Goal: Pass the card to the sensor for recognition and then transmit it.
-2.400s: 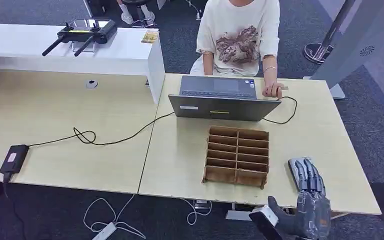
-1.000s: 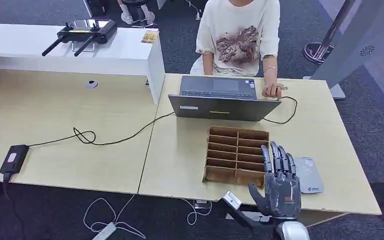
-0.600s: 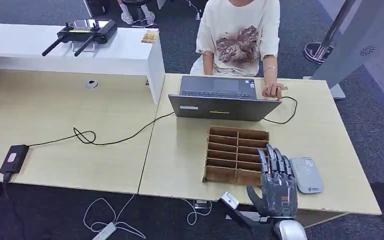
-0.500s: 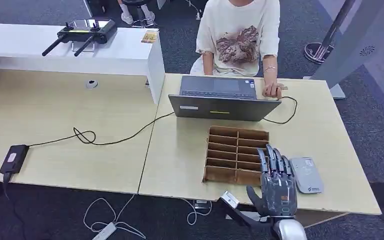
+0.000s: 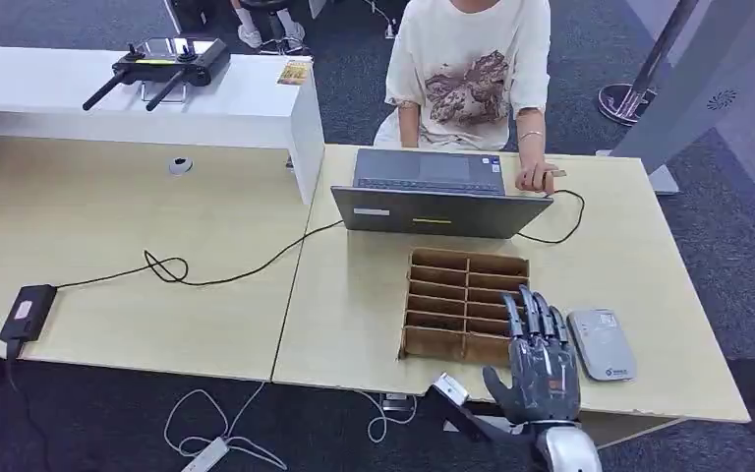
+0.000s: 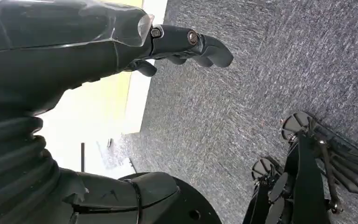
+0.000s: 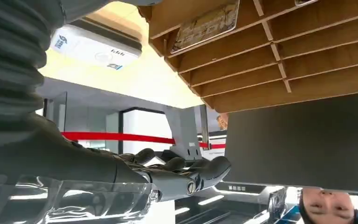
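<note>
The wooden divided box [image 5: 467, 307] sits low and right of centre in the head view; the right wrist view shows a card [image 7: 206, 25] lying in one slot. The right hand [image 5: 539, 354], fingers straight, spread and empty, covers the box's right edge, just beside the grey sensor [image 5: 602, 343]. The left hand [image 6: 186, 44] hangs over carpet, fingers loosely curled, empty.

A: The organizer [image 5: 467, 306] looks like raw brown wood, matt; the desk [image 5: 374, 295] is smooth pale laminate.

B: The sensor [image 5: 601, 343] is glossy grey plastic, and the floor [image 5: 727, 256] rough carpet.
</note>
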`<state>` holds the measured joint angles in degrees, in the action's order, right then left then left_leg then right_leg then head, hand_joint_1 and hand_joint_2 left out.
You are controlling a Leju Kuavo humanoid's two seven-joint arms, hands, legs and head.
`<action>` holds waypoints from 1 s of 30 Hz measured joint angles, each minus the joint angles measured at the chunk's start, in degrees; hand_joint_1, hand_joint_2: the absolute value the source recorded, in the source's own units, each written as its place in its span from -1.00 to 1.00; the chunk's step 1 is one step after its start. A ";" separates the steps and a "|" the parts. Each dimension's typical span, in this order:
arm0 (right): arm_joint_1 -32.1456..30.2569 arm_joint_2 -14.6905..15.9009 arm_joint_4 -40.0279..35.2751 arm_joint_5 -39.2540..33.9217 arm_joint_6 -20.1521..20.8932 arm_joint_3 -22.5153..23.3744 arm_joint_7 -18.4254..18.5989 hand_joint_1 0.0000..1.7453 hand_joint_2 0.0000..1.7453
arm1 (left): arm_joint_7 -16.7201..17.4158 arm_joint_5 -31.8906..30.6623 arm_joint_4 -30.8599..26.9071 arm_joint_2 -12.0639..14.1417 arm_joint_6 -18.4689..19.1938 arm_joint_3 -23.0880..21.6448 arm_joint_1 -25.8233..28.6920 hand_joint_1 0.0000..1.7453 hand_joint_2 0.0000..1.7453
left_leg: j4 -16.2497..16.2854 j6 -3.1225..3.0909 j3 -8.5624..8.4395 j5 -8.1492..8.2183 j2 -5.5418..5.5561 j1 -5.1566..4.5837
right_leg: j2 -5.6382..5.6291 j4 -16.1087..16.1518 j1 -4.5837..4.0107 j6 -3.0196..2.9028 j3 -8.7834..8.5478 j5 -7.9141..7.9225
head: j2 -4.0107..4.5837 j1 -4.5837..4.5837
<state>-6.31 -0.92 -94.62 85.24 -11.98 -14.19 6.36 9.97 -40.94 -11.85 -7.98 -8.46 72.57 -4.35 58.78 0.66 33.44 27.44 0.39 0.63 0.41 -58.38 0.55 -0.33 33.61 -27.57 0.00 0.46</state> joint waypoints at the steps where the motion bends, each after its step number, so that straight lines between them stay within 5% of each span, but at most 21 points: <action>1: 0.14 0.00 0.11 0.02 0.33 0.00 0.13 -1.00 1.00 | -0.18 0.00 0.00 0.00 0.00 0.00 0.00 -1.00 1.00 | 0.00 0.00 0.00 0.00 0.00 0.00 | 0.00 0.00 0.00 0.00 0.00 0.00 | 0.00 0.00; 23: 2.05 0.00 2.64 -1.16 -0.85 1.27 1.01 -1.00 1.00 | -0.41 -1.60 0.00 0.11 1.18 0.00 0.01 -1.00 1.00 | 0.00 0.00 0.00 0.00 0.00 0.00 | 0.00 0.00 0.00 0.00 0.00 0.00 | 0.00 0.00; 30: 2.19 0.00 3.19 -1.22 -2.10 2.14 0.72 -0.84 1.00 | -0.41 -1.75 0.00 0.17 1.22 -0.02 0.00 -1.00 1.00 | 0.00 0.00 0.00 0.00 0.00 0.00 | 0.00 0.00 0.00 0.00 0.00 0.00 | 0.00 0.00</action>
<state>-4.12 -0.92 -91.43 84.02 -14.08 -12.04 7.08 9.55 -42.69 -11.85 -7.80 -7.23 72.54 -4.35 58.78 0.66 33.43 27.44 0.38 0.63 0.41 -58.38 0.55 -0.33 33.62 -27.57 0.00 0.46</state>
